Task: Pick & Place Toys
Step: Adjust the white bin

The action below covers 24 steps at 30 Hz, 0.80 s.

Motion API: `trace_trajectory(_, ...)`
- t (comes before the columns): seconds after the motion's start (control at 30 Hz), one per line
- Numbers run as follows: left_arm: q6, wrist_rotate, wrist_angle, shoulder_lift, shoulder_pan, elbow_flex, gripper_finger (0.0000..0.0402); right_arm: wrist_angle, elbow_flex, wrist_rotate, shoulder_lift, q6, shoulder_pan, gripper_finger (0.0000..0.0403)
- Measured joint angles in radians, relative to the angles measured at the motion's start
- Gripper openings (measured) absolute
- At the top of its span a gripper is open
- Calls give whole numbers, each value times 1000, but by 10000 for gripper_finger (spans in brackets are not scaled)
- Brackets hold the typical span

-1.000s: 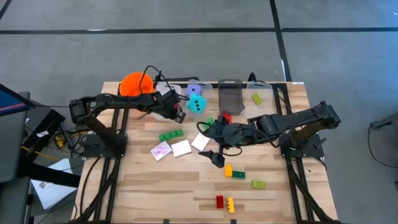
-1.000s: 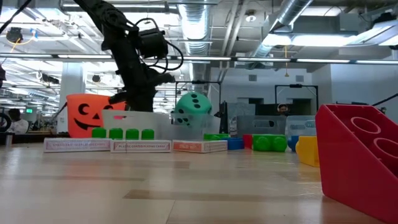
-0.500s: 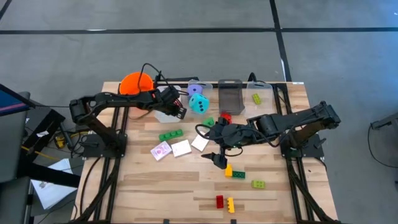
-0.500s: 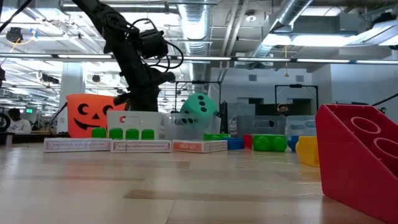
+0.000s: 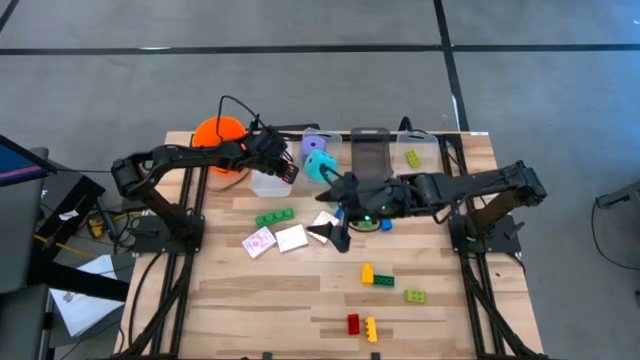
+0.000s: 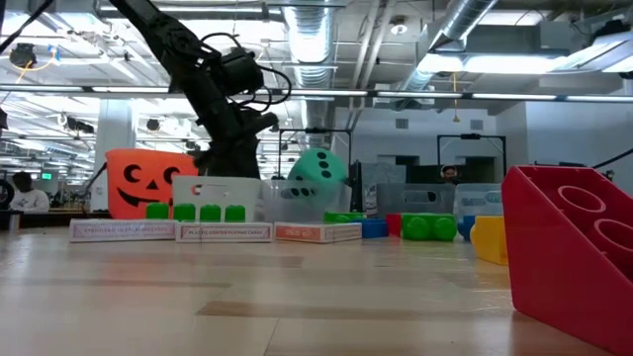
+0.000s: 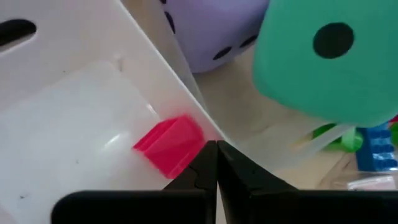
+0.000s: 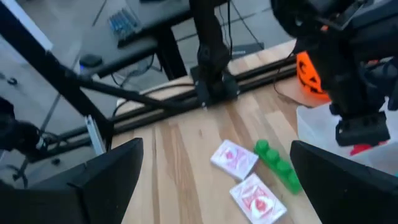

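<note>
A wooden table (image 5: 250, 290) on a grey floor fills mid-frame. At centre the right gripper (image 5: 336, 234), jaws spread wide and empty, hangs over the cards (image 5: 292, 238); the yellow brick (image 5: 367, 273) lies just below-right of it, long axis up-down, far nearer this arm. Upper left, the left gripper (image 5: 285, 166), shut and holding nothing, sits by the clear bin (image 5: 268, 183), with the teal die (image 5: 318, 163) beside it and a green brick (image 5: 274, 217) below.

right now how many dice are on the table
2: a purple die near the back edge of the table, and a teal die right beside it, a little nearer the middle. Others may be hidden.
</note>
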Motion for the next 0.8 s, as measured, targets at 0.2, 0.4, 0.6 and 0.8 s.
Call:
trace_trajectory(0.2,3,47,59,53,0,1,0,13,0,0,0,6,-32,397)
trace_trajectory(0.4,-2,104,126,132,0,1,0,13,0,0,0,26,-48,397)
trace_trajectory(0.6,-2,122,142,163,1,11,0,8,0,0,0,25,-48,397)
trace_trajectory(0.8,0,122,158,163,7,69,0,4,0,0,0,15,-57,397)
